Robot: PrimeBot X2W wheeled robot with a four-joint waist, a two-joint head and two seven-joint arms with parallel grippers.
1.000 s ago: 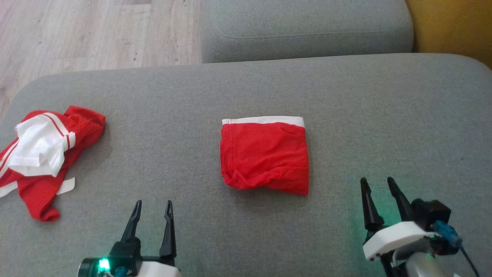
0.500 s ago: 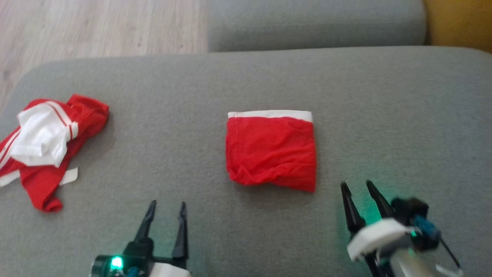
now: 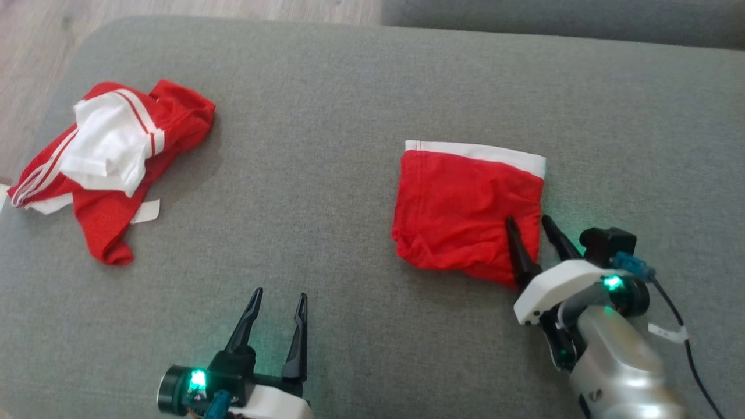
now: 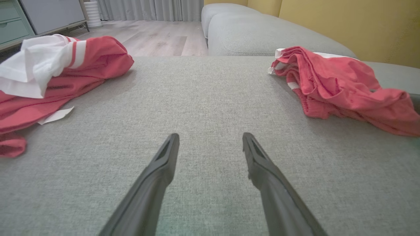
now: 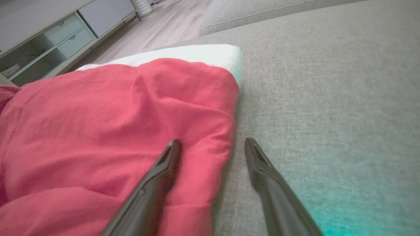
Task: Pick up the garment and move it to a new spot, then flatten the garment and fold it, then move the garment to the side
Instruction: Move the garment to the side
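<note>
The garment [image 3: 116, 157], red with white sleeves and striped trim, lies crumpled at the left of the grey cushion [image 3: 326, 116]; it also appears at the left [image 4: 49, 72] in the left wrist view. A second red cloth with a white band [image 3: 465, 203] lies folded at centre right, seen too [image 4: 338, 88] from the left wrist. My right gripper [image 3: 527, 218] is open and straddles that cloth's near right edge [image 5: 115, 124]: one finger over the cloth, the other over bare cushion. My left gripper [image 3: 280, 293] is open above bare cushion [image 4: 210, 135], between the two cloths.
Wood floor [image 3: 35, 35] runs past the cushion's rounded far left edge. Another grey cushion [image 3: 553, 17] lies beyond the far edge. A yellow sofa backrest and a cabinet with drawers [image 5: 62, 36] stand further off.
The head camera has shifted, so the whole picture moved. My right gripper has advanced from bare cushion to the folded cloth's near right edge. The left gripper stays open and low.
</note>
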